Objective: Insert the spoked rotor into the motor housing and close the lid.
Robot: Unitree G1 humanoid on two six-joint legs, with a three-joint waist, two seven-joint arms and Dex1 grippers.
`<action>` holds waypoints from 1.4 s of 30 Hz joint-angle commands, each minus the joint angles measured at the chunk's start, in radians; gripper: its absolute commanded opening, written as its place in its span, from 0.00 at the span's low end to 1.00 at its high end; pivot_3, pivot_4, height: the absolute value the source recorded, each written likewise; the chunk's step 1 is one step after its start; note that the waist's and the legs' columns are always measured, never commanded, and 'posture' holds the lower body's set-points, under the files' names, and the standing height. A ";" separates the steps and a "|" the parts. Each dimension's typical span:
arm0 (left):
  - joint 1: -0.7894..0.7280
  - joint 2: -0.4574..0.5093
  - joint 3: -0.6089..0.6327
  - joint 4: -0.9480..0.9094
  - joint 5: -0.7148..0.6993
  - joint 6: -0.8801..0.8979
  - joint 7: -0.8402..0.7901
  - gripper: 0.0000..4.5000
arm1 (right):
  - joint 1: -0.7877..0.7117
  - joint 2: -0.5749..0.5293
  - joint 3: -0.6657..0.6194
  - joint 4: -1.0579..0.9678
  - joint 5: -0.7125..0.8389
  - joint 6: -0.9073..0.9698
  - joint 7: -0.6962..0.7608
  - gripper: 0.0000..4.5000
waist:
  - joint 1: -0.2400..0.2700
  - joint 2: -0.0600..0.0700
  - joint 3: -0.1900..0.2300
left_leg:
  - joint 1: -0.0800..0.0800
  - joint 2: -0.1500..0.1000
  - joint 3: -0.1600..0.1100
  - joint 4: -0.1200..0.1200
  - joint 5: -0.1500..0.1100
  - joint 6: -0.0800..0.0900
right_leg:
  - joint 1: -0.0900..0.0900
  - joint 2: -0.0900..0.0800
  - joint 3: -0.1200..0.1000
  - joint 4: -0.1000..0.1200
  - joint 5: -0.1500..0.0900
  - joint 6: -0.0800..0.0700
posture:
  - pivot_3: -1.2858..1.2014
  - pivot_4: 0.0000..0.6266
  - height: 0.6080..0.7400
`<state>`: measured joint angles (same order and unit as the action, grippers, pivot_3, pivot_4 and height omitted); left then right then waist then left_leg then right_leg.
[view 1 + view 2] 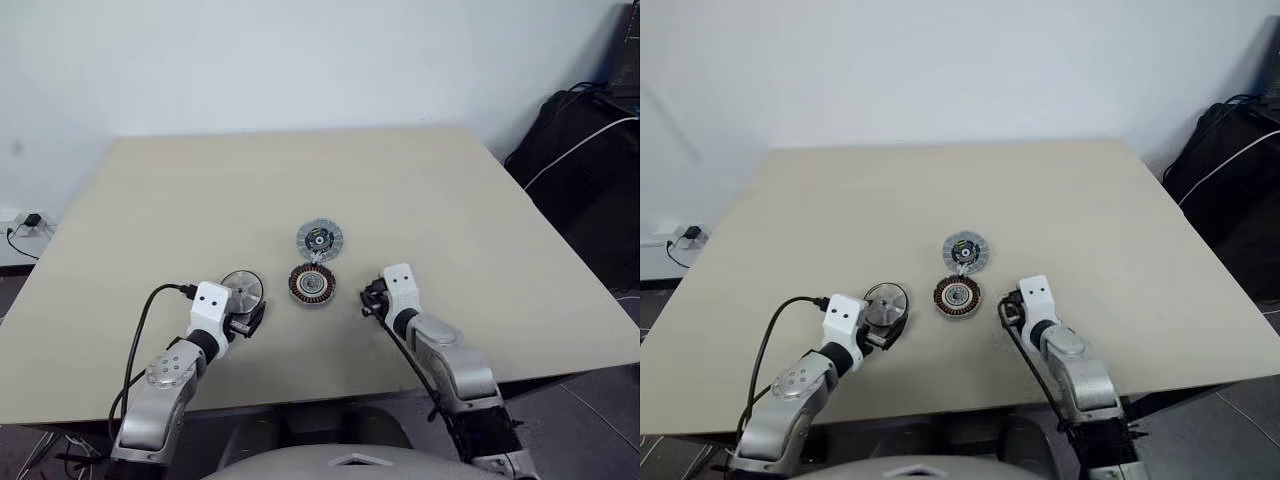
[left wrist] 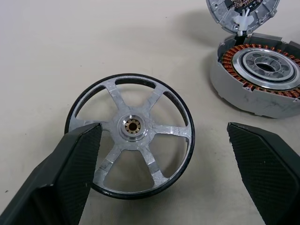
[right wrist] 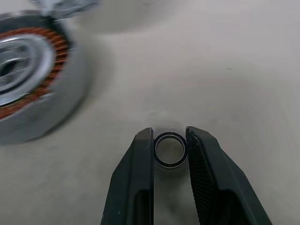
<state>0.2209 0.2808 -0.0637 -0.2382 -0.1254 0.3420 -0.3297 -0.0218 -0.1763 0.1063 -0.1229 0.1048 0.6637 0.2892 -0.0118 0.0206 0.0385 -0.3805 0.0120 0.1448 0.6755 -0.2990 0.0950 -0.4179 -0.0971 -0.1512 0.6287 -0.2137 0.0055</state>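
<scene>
Fingers of right gripper [image 3: 169,140] pinching small ring [image 3: 170,149], left gripper [image 2: 164,154] fingers wide around spoked rotor [image 2: 130,136], motor housing [image 1: 312,285] near.

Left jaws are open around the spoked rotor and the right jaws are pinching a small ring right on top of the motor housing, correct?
Not quite. The right wrist view shows the small ring pinched over the bare table, beside the motor housing. The spoked rotor part is right.

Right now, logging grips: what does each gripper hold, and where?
Right gripper pinches a small ring across its outer rim; left gripper holds nothing.
</scene>
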 commanded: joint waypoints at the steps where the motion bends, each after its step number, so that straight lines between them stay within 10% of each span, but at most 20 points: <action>1: -0.008 0.003 0.007 -0.036 0.001 -0.008 -0.002 1.00 | -0.019 -0.003 0.034 -0.120 0.016 0.018 0.023 0.15 | 0.000 0.000 0.000 | 0.000 0.000 0.000 0.000 0.000 0.000 | 0.000 0.000 0.000 0.000 0.000 0.000 | 0.52 0.00 1.00; 11: -0.014 -0.007 0.002 -0.031 0.001 -0.011 0.002 1.00 | -0.176 0.053 0.219 0.006 -0.078 -0.064 0.017 0.15 | 0.001 -0.001 0.000 | 0.000 0.000 0.000 0.000 0.000 -0.001 | 0.000 0.000 0.000 0.000 0.000 0.000 | 0.52 0.00 1.00; 42: -0.003 -0.010 0.015 -0.039 -0.002 -0.021 0.012 1.00 | -0.265 0.108 0.222 0.271 -0.104 -0.167 0.056 0.15 | -0.009 -0.002 0.000 | 0.000 0.000 0.000 0.000 0.002 -0.003 | 0.000 0.001 0.000 0.001 0.000 0.000 | 0.52 0.00 1.00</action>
<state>0.2280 0.2759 -0.0575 -0.2384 -0.1266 0.3407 -0.3201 -0.2661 -0.0742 0.3436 0.1473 0.0063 0.5120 0.3495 -0.0210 0.0191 0.0382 -0.3806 0.0116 0.1450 0.6754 -0.2973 0.0921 -0.4181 -0.0961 -0.1512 0.6300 -0.2133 0.0056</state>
